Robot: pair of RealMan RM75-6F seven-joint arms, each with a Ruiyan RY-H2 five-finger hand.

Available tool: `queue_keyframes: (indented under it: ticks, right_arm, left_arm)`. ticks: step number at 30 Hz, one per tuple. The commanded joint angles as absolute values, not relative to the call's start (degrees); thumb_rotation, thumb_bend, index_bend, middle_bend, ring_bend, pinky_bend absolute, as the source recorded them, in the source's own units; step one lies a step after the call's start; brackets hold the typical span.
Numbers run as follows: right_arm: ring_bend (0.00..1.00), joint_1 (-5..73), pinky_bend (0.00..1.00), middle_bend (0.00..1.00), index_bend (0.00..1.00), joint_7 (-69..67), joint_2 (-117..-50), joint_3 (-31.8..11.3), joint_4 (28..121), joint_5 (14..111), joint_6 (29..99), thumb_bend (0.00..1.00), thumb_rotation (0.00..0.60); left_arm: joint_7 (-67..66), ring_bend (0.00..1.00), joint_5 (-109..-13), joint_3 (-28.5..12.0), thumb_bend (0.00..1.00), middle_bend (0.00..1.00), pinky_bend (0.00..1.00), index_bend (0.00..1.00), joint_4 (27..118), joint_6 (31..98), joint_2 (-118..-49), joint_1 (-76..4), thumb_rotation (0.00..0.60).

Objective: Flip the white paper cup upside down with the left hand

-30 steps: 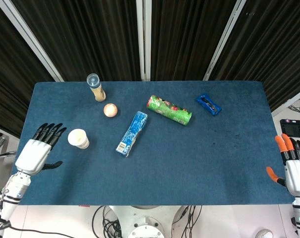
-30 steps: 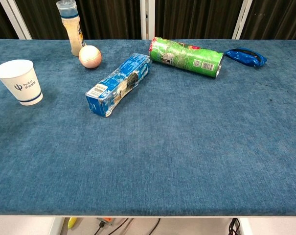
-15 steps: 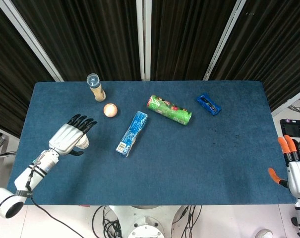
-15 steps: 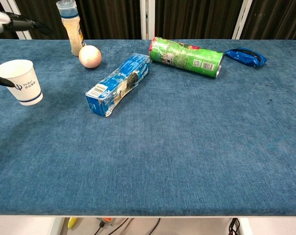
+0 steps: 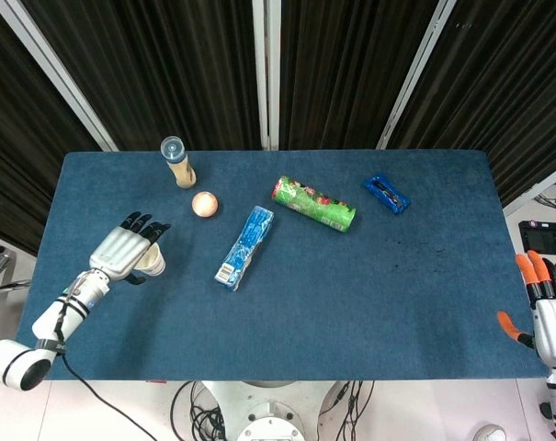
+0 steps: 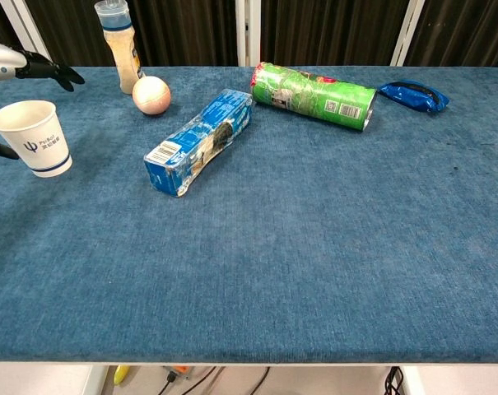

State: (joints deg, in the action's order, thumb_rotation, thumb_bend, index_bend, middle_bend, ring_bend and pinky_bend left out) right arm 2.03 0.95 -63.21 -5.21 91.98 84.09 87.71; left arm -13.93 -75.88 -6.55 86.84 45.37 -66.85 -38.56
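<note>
The cup [image 6: 32, 137] is white paper, with a small dark blue logo and lettering on its side and a blue band just above its base. It stands upright on the blue table [image 6: 314, 247], mouth up, near the left edge and about midway between the near and far edges. From the head view only part of it [image 5: 153, 263] shows.

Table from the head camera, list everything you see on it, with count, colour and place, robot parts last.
paper cup: one, white, upright, left side
bottle: one, pale with clear cap, upright, far left
ball: one, pinkish, near the bottle
blue package: one, lying, centre-left
green can: one, lying, centre
blue wrapper: one, far right
table: one, blue cloth
left robot hand: fingers apart, over the cup
right robot hand: orange-tipped, right table edge
</note>
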Motion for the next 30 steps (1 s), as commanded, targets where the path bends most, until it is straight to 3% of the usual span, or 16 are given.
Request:
queue_keyframes:
  ticks: [1, 17, 26, 30]
  right_arm:
    - [0.0, 2.1, 0.0, 0.0, 0.0, 1.1, -63.4, -5.3, 92.0, 83.6, 87.3, 0.18, 0.6]
    - [0.0, 2.1, 0.0, 0.0, 0.0, 1.1, -63.1, -5.4, 93.0, 82.3, 86.3, 0.19, 0.6]
    - [0.0, 2.2, 0.0, 0.0, 0.0, 0.7, -62.6, -5.4, 93.5, 82.3, 86.0, 0.19, 0.6]
    - [0.0, 2.2, 0.0, 0.0, 0.0, 0.6, -62.8, -5.4, 93.3, 82.0, 85.6, 0.19, 0.6]
  left_arm:
    - [-14.9, 0.0, -74.3, -6.1, 0.1, 0.17, 0.03, 0.09, 87.0, 44.9, -66.8, -38.8, 0.6]
    - [-18.7, 0.0, -72.4, -4.9, 0.21, 0.3, 0.02, 0.36, 86.1, 46.1, -67.7, -40.1, 0.6]
    - [-16.1, 0.03, -73.9, -5.4, 0.22, 0.37, 0.05, 0.41, 86.0, 49.4, -68.6, -39.7, 0.6]
    - [-9.1, 0.03, -76.3, -6.2, 0.22, 0.37, 0.05, 0.41, 86.0, 51.9, -69.4, -38.9, 0.6]
